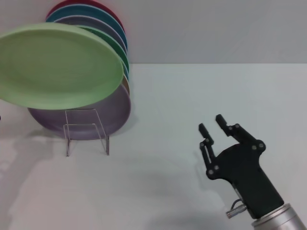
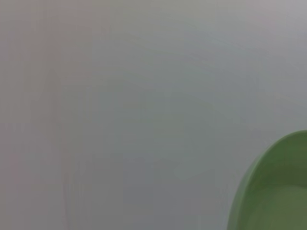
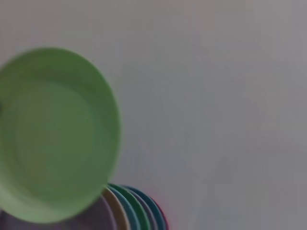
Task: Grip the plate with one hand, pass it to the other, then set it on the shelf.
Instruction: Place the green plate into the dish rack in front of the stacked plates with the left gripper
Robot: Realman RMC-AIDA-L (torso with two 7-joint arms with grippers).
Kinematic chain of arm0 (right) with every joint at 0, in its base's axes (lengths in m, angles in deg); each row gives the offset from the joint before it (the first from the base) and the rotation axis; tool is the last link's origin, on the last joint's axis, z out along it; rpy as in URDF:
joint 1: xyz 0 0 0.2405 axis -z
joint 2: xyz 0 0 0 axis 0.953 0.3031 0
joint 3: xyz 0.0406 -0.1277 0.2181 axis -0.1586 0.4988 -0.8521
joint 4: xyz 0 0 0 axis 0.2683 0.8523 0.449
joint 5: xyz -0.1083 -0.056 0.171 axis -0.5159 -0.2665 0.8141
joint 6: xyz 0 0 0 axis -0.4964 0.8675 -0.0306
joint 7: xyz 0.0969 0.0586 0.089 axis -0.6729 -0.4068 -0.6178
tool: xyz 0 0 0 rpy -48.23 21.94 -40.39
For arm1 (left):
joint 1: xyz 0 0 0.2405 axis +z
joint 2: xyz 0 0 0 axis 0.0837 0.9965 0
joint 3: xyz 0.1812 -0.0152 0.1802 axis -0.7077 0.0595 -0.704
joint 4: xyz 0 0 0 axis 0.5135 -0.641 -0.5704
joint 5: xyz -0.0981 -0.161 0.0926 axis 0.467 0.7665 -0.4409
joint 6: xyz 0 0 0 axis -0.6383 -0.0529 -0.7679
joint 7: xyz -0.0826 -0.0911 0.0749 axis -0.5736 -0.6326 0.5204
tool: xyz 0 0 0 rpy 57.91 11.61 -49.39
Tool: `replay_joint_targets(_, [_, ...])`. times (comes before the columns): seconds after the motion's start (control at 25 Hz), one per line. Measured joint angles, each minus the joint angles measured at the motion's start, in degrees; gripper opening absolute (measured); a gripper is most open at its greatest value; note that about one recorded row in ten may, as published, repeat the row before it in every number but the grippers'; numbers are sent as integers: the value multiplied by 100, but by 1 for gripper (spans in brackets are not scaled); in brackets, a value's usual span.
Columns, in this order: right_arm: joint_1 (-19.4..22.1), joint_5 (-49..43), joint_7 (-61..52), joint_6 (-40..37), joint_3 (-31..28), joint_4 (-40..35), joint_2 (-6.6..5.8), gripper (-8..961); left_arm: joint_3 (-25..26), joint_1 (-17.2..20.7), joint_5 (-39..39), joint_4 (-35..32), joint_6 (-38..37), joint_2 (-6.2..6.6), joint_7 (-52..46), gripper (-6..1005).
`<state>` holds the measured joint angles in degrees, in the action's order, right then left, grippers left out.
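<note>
- Right gripper (image 1: 215,123) sits low on the right of the white table (image 1: 192,96), its two black fingers parted and holding nothing, tips angled up toward the left side of the scene.
- Left gripper barely shows, with only a dark sliver at the left edge of the head view, but it is clamped on the green plate.
- Held aloft at the upper left is the light green plate (image 1: 57,67), tilted, with its hollow face turned toward the camera; since it hangs clear of the table and its far edge runs off the left side, I judge the left arm is carrying it.
- Behind and below it stands a row of other plates (image 1: 115,33) on edge, with the lilac plate (image 1: 120,112) nearest.
- Just in front of that lilac plate is the silver wire shelf (image 1: 86,132), just below the green plate.
- By my reading, the step in hand is the carry after the pass, with placing not yet done.
- Next, the plate would need turning more upright and lowering so its bottom edge drops between the rack's thin uprights without knocking the lilac plate behind.
- Meanwhile the right arm looks well apart from the work.
</note>
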<state>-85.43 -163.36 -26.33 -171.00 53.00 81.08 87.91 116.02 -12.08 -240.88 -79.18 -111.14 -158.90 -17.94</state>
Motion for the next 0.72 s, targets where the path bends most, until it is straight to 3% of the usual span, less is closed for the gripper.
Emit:
replay_joint_targets(0.28, [-4, 419, 36, 33, -14, -74, -3, 314, -38, -145, -42, -215, -5, 68, 636, 47])
replay_joint_targets(0.4, [2, 490, 40, -5, -101, -145, -3, 314, -43, -185, -408, -325, -72, 158, 696, 47])
replay_joint_targets(0.72, [16, 499, 45, -107, -211, -158, -7, 314, 1, -253, -510, -495, 7, 128, 979, 47])
